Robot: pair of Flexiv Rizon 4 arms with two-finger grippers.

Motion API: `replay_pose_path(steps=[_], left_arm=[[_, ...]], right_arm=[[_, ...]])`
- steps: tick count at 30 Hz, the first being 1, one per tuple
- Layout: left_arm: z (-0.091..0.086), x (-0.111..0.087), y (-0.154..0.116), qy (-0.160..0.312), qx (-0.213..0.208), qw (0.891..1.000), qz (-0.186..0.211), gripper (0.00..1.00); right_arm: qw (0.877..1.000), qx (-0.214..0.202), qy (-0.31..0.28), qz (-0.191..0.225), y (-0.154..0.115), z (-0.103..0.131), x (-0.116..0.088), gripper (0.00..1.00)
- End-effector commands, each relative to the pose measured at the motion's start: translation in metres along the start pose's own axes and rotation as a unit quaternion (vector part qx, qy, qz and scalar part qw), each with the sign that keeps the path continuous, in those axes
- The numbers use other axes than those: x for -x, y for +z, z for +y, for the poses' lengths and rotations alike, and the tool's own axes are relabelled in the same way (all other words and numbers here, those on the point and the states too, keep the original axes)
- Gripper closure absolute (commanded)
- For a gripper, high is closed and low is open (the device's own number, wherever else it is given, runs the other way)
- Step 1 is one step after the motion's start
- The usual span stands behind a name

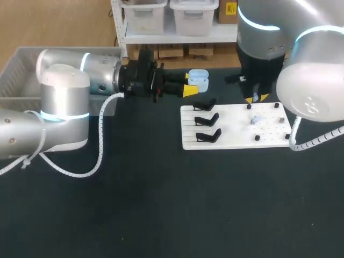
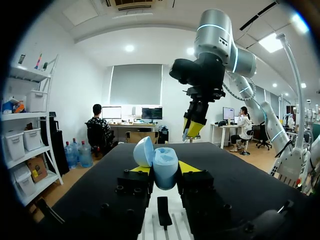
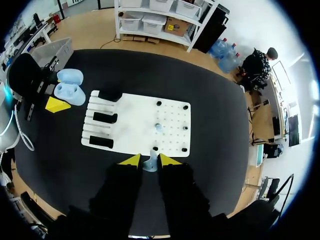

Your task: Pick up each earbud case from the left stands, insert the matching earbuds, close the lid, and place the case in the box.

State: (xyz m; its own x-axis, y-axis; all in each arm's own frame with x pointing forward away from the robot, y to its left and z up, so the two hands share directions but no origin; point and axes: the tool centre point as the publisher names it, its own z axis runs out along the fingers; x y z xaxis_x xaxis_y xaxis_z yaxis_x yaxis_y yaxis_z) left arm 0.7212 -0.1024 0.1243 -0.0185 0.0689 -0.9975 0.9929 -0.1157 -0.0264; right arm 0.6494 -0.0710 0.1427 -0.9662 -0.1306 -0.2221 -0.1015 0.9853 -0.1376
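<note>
The left jaws are clamped on the body of the pale blue earbud case (image 2: 164, 169), holding it lid-open just beyond the stand end of the white board (image 1: 236, 141), while the right jaws pinch a small earbud (image 3: 150, 164) above the board's pegged half. The case looks light, hard and smooth, probably slippery, so its broad sides below the hinge seem the safest hold; the earbud is tiny, easily dropped

The table (image 1: 161, 215) has a black top. Behind it stands a white shelf (image 1: 177, 38) with pale storage bins (image 1: 193, 13) and cardboard boxes (image 1: 171, 52), on a wooden floor (image 1: 64, 21). The walls (image 2: 90, 85) are white, and round ceiling lights (image 2: 129, 48) are on.
</note>
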Motion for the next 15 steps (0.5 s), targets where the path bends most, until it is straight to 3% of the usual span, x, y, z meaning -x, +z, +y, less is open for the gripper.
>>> replay_pose_path(steps=[1,15], left_arm=[[0.001,0.0,0.0,-0.001,-0.001,1.0,0.001,1.0],[-0.016,-0.002,0.008,0.014,0.0,1.0,-0.008,1.0]], right_arm=[[1.0,-0.005,0.007,-0.005,-0.005,0.007,0.005,1.0],[0.996,-0.018,0.083,-0.005,-0.035,0.034,0.03,1.0]])
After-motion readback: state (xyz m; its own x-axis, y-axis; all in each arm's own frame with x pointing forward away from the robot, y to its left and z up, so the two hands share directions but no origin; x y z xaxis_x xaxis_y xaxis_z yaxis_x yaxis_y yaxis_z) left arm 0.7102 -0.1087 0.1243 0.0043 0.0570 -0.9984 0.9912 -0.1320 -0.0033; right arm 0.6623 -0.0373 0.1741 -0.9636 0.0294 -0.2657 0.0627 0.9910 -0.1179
